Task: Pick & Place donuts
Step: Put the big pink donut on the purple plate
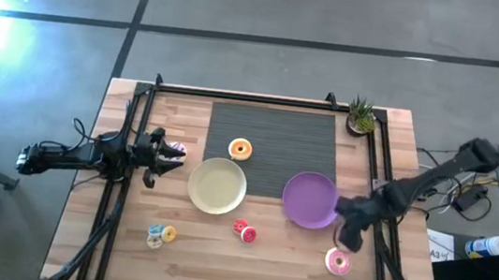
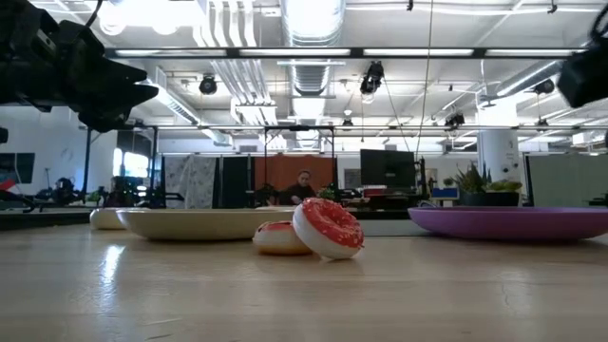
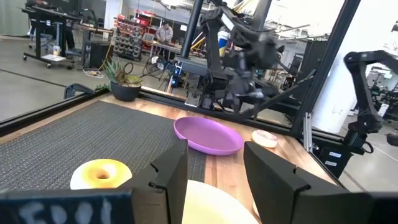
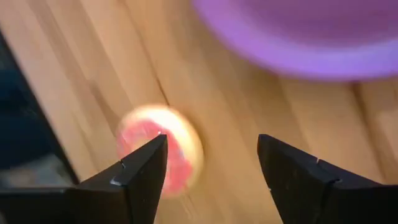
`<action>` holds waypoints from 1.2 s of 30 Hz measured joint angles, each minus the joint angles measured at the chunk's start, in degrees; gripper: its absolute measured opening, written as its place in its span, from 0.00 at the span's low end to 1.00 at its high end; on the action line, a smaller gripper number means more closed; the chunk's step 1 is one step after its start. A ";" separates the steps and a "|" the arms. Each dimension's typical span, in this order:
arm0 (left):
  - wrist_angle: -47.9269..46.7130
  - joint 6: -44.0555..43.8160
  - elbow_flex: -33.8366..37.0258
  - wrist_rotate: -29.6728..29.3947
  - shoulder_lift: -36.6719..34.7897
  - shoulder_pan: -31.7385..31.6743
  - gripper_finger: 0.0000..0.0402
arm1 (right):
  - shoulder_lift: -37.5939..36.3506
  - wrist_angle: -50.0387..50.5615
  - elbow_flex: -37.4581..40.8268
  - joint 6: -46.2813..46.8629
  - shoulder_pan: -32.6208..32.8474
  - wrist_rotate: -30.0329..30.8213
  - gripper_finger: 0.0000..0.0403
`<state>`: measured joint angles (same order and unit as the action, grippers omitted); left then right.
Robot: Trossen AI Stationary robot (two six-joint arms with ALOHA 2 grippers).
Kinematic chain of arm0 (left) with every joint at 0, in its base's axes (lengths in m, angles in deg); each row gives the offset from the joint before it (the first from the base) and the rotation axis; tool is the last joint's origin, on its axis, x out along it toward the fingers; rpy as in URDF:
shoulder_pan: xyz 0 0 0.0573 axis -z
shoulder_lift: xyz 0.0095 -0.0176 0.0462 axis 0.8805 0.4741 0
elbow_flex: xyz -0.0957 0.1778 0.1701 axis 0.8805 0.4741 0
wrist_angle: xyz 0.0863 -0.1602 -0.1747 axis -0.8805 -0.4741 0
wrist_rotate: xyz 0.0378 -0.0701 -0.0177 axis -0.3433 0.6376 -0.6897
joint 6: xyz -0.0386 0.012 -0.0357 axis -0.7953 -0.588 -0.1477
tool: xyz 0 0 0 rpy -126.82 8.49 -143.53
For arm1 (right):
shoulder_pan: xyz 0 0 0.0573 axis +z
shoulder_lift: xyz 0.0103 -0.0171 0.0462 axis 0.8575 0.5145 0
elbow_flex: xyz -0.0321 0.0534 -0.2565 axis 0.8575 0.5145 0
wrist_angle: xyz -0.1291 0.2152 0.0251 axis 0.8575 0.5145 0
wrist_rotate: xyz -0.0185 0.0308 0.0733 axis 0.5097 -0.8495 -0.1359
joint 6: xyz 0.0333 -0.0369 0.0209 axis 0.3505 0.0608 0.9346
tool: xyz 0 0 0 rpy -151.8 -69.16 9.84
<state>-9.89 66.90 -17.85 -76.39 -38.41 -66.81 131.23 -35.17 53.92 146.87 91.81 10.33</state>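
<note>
My right gripper [image 1: 350,234] [image 4: 212,140] is open and hovers over the table's right near part, between the purple plate [image 1: 310,200] and a pink-iced donut [image 1: 338,261] [image 4: 163,155] that lies flat on the wood just nearer than it. My left gripper [image 1: 168,152] [image 3: 214,152] is open and empty, left of the pale-yellow plate [image 1: 217,185]. An orange donut [image 1: 241,148] [image 3: 102,174] lies on the dark mat. Two red donuts [image 1: 244,230] sit together, one [image 2: 328,228] leaning on the other [image 2: 280,237]. A yellow and a teal donut [image 1: 161,235] lie at the near left.
A small potted plant [image 1: 360,117] stands at the far right corner of the dark mat [image 1: 273,143]. Black frame rails [image 1: 121,191] run along both sides of the table. Bare wood lies along the near edge between the donut groups.
</note>
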 joint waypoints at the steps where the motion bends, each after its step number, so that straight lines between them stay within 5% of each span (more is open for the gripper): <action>1: -0.02 0.00 0.00 -0.02 0.00 -0.02 0.33 | 2.13 -0.10 -0.66 0.05 2.20 0.05 0.60; 7: 0.00 0.00 0.00 -0.02 0.00 -0.02 0.33 | 14.53 -4.97 -3.57 1.54 10.41 -0.01 0.60; 21: 0.00 0.00 0.00 0.00 0.04 0.00 0.33 | 25.96 -7.71 -5.11 -1.17 11.46 0.03 0.52; 30: -0.02 0.00 0.00 0.00 0.07 0.00 0.33 | 17.96 -7.19 -4.98 2.36 9.26 0.35 0.07; 36: -0.02 0.00 0.00 -0.01 0.07 -0.01 0.33 | 7.29 3.35 -8.75 4.51 -0.75 12.04 0.06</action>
<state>-9.91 66.90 -17.85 -76.40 -38.34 -66.81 138.52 -31.82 45.17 151.38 91.06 22.36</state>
